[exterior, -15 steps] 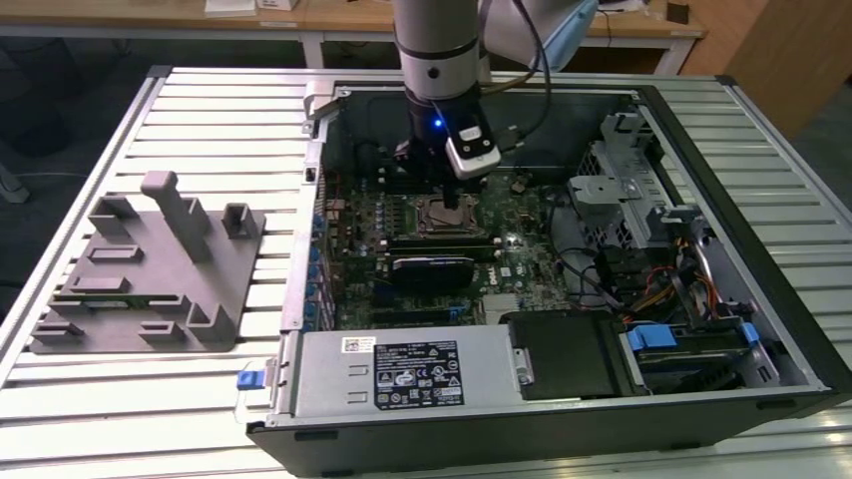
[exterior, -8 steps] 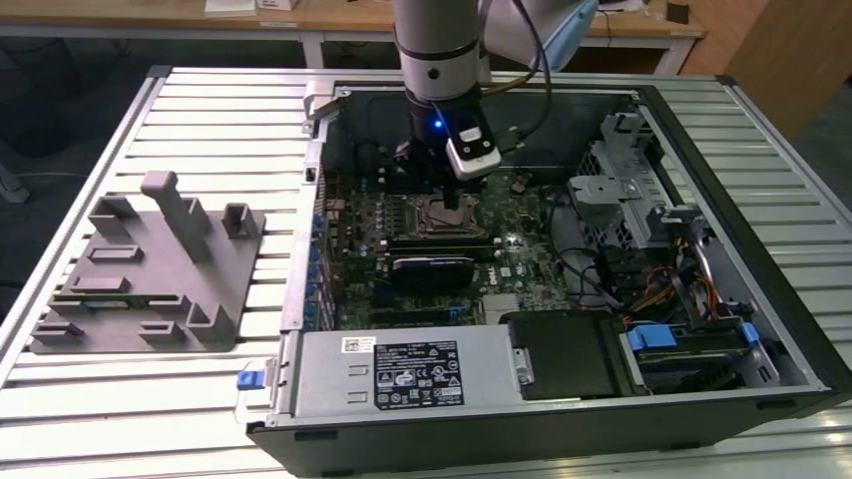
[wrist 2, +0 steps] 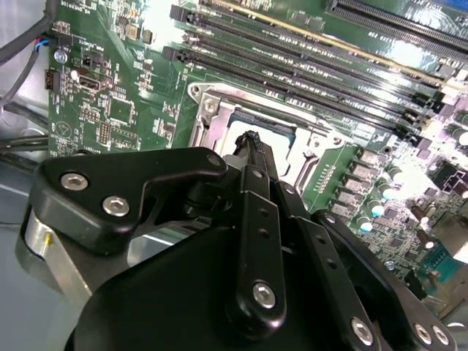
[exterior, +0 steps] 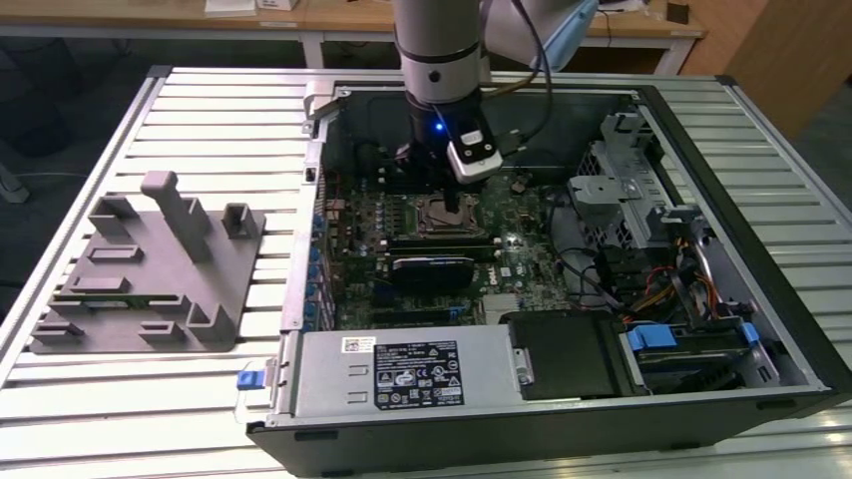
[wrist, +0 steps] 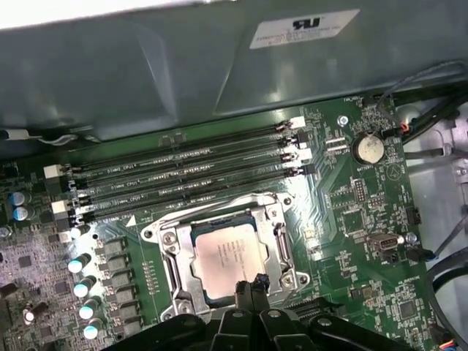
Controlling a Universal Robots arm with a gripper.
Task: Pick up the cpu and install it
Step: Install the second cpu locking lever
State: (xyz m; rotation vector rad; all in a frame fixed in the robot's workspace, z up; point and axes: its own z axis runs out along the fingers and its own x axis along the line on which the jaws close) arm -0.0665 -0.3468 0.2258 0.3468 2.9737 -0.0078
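While the cpu [wrist: 228, 257] sits flat in its socket [wrist: 223, 256], we see the claw [wrist: 251, 287] just above its edge — fingers closed together, holding nothing.

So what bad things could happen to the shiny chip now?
The cpu lies in its metal socket frame, with the pincer right at its edge. A sideways nudge might shift it crooked or scratch it. The memory slots sit close beside the frame, so a swing could bump them.
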